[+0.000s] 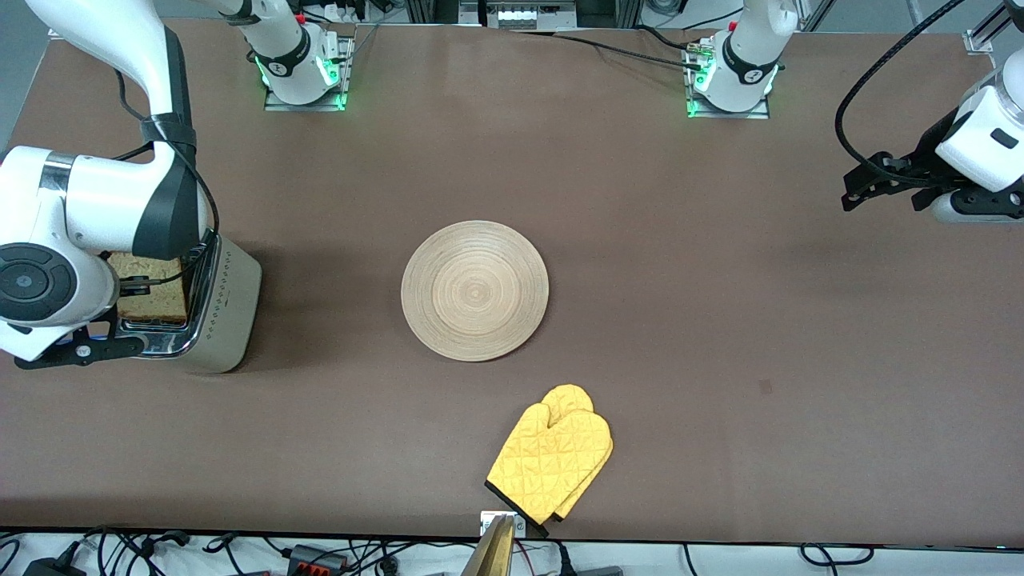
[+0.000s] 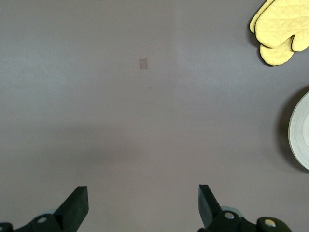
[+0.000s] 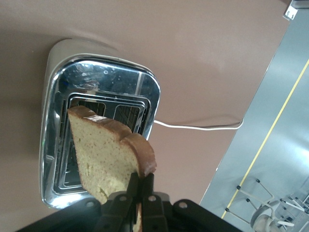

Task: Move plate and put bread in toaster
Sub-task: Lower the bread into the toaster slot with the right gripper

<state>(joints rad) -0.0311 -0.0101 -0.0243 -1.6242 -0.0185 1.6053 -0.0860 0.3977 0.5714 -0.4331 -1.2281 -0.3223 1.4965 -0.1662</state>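
Note:
The bread [image 1: 152,292] hangs upright over the chrome top of the beige toaster [image 1: 228,308], at the right arm's end of the table. My right gripper [image 3: 141,181] is shut on the slice's crust edge. In the right wrist view the bread [image 3: 104,154] hangs above the slots of the toaster [image 3: 101,77]; whether its lower edge is in a slot I cannot tell. The wooden plate [image 1: 474,290] lies flat mid-table, and its rim [image 2: 300,131] shows in the left wrist view. My left gripper [image 1: 868,182] waits open and holding nothing above the table at the left arm's end, its fingers [image 2: 77,205] wide apart.
A yellow oven mitt [image 1: 552,452] lies nearer the front camera than the plate, by the table's edge; the mitt [image 2: 280,31] also shows in the left wrist view. The toaster's white cord [image 3: 203,126] trails across the table toward its edge.

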